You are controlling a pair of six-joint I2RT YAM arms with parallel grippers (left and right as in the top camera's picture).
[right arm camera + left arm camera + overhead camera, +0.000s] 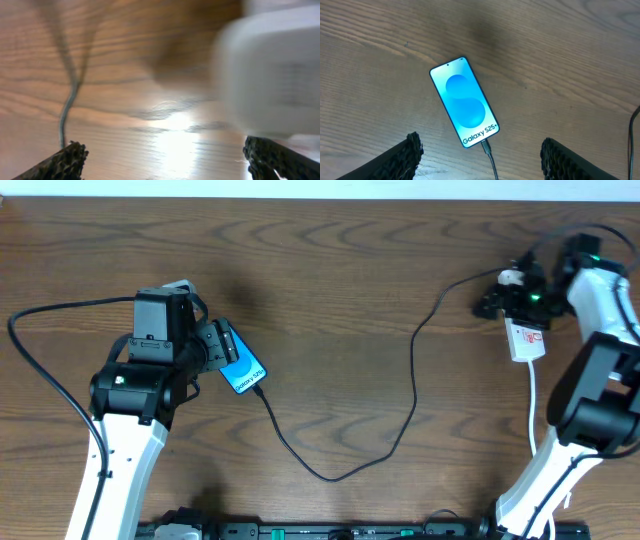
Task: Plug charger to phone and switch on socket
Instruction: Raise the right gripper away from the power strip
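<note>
**Socket lies under your right arm; the left is far off**

Overhead: the narrow white plastic power strip [526,340] lies at the right of the brown wooden table [330,260]. Its long axis runs toward and away from you, and its white cord trails toward your near edge. Your right gripper [505,292] hovers at the strip's far end, by the white plug there. The thin black charger cable [330,476] sags from that end across to the slim blue-screened smartphone [243,368], which lies beside your left gripper [218,348]. Only 1 arm is near the strip, the right.

Left wrist: the fingers [407,160] stand well apart and hold nothing. The smartphone lies flat and tilted between them, and the cable tip appears seated in its lower edge.

Right wrist: the view is blurred. The fingers [65,160] are spread fully and hold nothing. The strip fills the right side, just beyond them. I cannot pick out the switch, so find it before you press.
</note>
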